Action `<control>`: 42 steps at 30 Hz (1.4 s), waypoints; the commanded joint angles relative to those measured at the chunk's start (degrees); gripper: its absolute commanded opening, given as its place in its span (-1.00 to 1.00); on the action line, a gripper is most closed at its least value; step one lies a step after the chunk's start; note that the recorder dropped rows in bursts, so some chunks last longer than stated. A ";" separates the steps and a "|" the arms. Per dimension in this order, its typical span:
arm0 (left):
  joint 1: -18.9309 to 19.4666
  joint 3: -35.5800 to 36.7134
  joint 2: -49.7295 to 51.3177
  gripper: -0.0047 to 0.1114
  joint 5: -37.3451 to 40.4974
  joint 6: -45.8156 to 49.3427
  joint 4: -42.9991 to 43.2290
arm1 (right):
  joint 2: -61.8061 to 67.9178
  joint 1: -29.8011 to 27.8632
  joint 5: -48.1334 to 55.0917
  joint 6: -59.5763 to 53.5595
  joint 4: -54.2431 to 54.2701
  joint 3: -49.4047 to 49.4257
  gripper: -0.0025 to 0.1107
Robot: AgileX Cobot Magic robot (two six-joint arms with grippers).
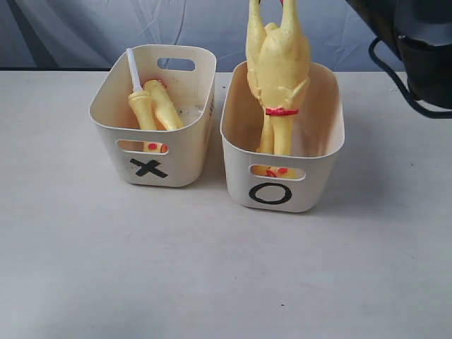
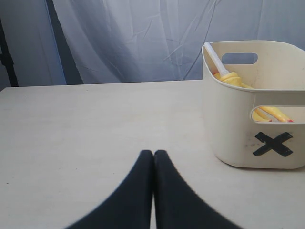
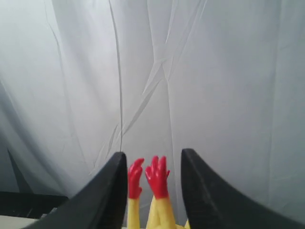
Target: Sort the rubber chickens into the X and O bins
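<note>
One pale table [image 1: 212, 268]: X bin [image 1: 178, 157], O bin [image 1: 311, 185]; drape [image 1: 85, 28] behind.

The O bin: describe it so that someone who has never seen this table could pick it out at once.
On the pale table stand two cream tubs side by side. The O bin is the right one in the exterior view. Unlike the X bin, it bears a black O under its slot handle and holds a plump chicken that rises high above its rim.

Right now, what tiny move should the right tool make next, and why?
Probably pull further back: the right tool is part open and already back from the red feet, and that big chicken already stands in the O bin.
</note>
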 commanded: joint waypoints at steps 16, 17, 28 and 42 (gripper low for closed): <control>-0.23 -0.09 -0.19 -0.92 -0.06 -0.07 -0.17 | -28.03 -0.20 58.92 -28.19 12.73 4.09 -0.43; -0.23 -0.09 -0.19 -0.92 -0.06 -0.07 -0.17 | -28.19 -0.20 65.70 -26.26 8.38 4.21 -0.48; -0.23 -0.09 -0.19 -0.92 -0.06 -0.07 -0.17 | -28.29 -0.20 98.20 -16.64 -13.28 3.89 -0.97; -0.23 -0.09 -0.19 -0.92 -0.06 -0.07 0.24 | -33.47 -2.84 95.09 -15.88 -12.99 3.89 -0.97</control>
